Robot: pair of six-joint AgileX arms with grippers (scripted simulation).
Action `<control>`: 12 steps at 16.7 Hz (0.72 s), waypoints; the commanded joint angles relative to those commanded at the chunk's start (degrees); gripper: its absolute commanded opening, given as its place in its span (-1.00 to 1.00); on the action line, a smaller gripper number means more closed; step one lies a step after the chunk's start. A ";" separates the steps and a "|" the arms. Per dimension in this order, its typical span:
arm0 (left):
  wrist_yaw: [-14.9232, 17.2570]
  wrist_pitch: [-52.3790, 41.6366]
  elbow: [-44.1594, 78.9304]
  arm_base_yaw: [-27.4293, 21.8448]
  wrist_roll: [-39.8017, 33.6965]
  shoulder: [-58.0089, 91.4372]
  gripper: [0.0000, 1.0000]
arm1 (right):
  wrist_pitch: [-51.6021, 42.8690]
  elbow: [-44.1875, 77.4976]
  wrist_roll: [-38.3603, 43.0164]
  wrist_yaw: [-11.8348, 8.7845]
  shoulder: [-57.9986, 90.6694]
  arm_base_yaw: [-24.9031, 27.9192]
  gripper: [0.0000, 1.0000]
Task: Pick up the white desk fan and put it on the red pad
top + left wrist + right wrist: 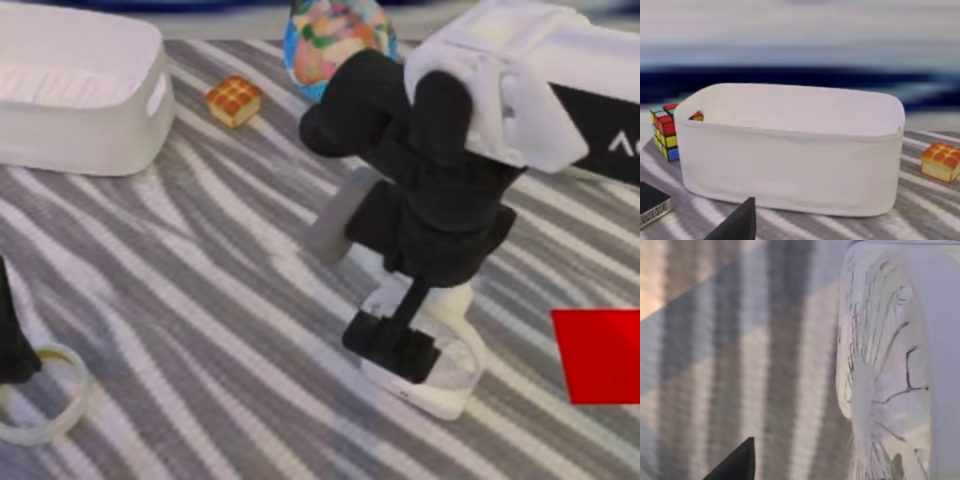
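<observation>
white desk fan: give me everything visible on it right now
The white desk fan looks like glossy white plastic, with a rounded rectangular base and a translucent round grille whose thin ribs show in the right half of the right wrist view. It lies on the grey striped cloth right of the table's centre, apart from the red pad at the right edge. The right gripper is down on it, its dark fingers over the fan's left part; whether they clamp it cannot be told.
</observation>
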 joint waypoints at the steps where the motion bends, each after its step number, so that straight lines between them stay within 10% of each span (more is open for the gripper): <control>1: 0.00 0.00 0.00 0.00 0.00 0.00 1.00 | 0.68 -0.68 0.02 0.00 0.03 0.02 1.00; 5: 0.00 0.00 0.00 0.00 0.00 0.00 1.00 | 0.80 -0.80 0.02 0.00 0.03 0.03 1.00; 12: 0.00 0.00 0.00 0.00 0.00 0.00 1.00 | 0.80 -0.80 0.02 0.00 0.03 0.03 -0.06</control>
